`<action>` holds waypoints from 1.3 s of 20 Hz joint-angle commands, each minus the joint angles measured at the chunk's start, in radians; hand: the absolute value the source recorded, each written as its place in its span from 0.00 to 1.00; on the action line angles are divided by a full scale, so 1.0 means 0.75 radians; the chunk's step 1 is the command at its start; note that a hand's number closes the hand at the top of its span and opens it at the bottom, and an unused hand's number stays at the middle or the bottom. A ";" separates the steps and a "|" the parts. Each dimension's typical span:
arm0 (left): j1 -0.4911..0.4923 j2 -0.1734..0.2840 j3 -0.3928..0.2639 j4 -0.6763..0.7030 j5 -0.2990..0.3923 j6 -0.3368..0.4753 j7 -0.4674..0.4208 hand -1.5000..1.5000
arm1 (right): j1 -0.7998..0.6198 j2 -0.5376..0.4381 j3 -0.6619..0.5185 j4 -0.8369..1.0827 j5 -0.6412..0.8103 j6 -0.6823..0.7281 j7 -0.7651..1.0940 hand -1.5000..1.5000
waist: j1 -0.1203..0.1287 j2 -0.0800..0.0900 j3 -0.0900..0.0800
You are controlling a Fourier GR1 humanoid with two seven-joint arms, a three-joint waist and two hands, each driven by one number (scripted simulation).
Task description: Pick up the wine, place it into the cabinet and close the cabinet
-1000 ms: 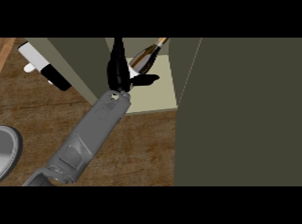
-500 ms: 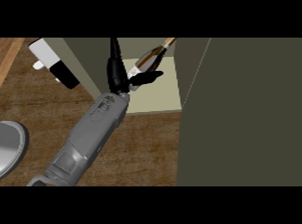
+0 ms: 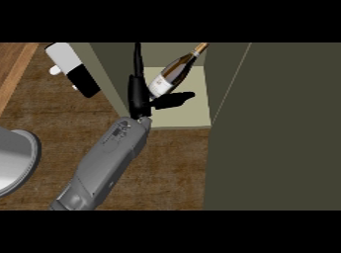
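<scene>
1. Wine bottle (image 3: 171, 75): inside the cabinet (image 3: 184, 117), on its pale shelf, tilted, neck toward upper right.
2. One hand (image 3: 138, 94), left or right cannot be told: fingers straight, extended along the bottle's left side; thumb spread out beneath the label. Contact unclear.
3. Cabinet door (image 3: 282, 128): open, at right.
4. Wooden counter (image 3: 49, 118): grey round object (image 3: 5, 163) at left edge; black-and-white item (image 3: 72, 69) at upper left.
</scene>
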 commanded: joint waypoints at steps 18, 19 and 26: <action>0.648 0.246 -0.281 -1.046 -0.057 -0.169 0.266 0.00 | -0.027 -0.065 0.049 -0.273 0.080 -0.151 0.213 0.00 | 0.032 -0.005 0.001; 0.718 0.284 -0.341 -1.141 -0.116 -0.116 0.298 0.00 | -0.025 -0.093 -0.027 -0.246 0.015 -0.117 0.170 0.00 | 0.037 -0.007 0.002; 1.079 0.455 -0.231 -1.392 0.004 -0.339 0.150 0.00 | 0.055 -0.105 -0.047 -0.138 0.029 -0.043 0.036 0.00 | 0.031 -0.005 0.001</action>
